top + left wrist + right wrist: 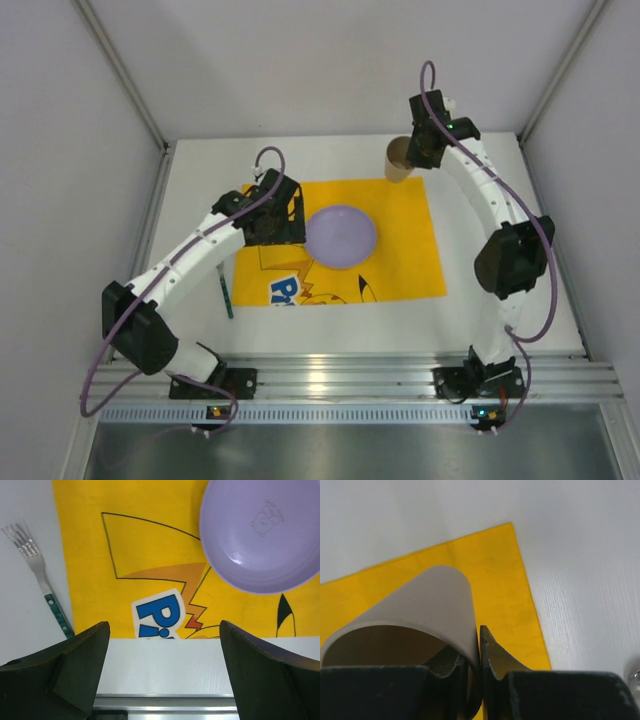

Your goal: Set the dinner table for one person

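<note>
2 grippers show: my right gripper (479,647) pinches the paper cup (425,605) by its wall at a corner of the yellow cloth (505,580). I see the left gripper (164,627) spread wide, empty, beside the purple plate (260,535).

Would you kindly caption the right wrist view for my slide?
Right claw pinches the wall of a tan paper cup over the yellow cloth on the white table.

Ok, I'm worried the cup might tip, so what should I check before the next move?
1. Right tool clamps the wall of the beige paper cup: ok.
2. Cup's base resting on the yellow cartoon-printed cloth: no.
3. Left tool open and empty: ok.
4. Round lilac plastic plate apart from cup: ok.
5. Green-handled metal fork on white tabletop, beside cloth: ok.
</note>
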### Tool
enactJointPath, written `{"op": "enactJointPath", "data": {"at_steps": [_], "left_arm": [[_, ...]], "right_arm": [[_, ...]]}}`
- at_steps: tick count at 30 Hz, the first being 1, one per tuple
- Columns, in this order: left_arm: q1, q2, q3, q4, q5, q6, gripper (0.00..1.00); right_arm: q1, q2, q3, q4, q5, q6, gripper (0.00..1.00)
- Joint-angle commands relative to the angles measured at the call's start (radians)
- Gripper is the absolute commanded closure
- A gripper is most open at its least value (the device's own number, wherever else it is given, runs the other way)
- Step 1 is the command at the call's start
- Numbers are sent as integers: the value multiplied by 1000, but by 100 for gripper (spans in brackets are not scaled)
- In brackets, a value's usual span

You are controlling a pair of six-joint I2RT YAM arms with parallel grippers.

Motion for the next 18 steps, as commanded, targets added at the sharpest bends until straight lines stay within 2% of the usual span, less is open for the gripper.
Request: {"op": "enactJointPath", "data": {"at_steps": [1, 5, 9, 14, 15, 17, 18], "left_arm": [[61, -107, -65, -10, 38, -10, 4], [102, -177, -109, -56, 30, -6, 4], [136, -242, -149, -88, 25, -22, 4], [208, -276, -209, -172, -14, -88, 2], [233, -273, -220, -175, -13, -96, 2], [254, -285, -270, -160, -2, -104, 2], [265, -288, -290, -134, 13, -107, 2]], "right_arm": [[-3, 143, 107, -38, 79, 39, 100], [6, 244, 211, -69, 134, 39, 100], [8, 289, 218, -81, 128, 42, 100], [10, 298, 146, -92, 81, 64, 89], [11, 294, 132, -87, 74, 64, 76], [14, 271, 98, -78, 64, 58, 60], [13, 262, 89, -67, 59, 52, 38]]}}
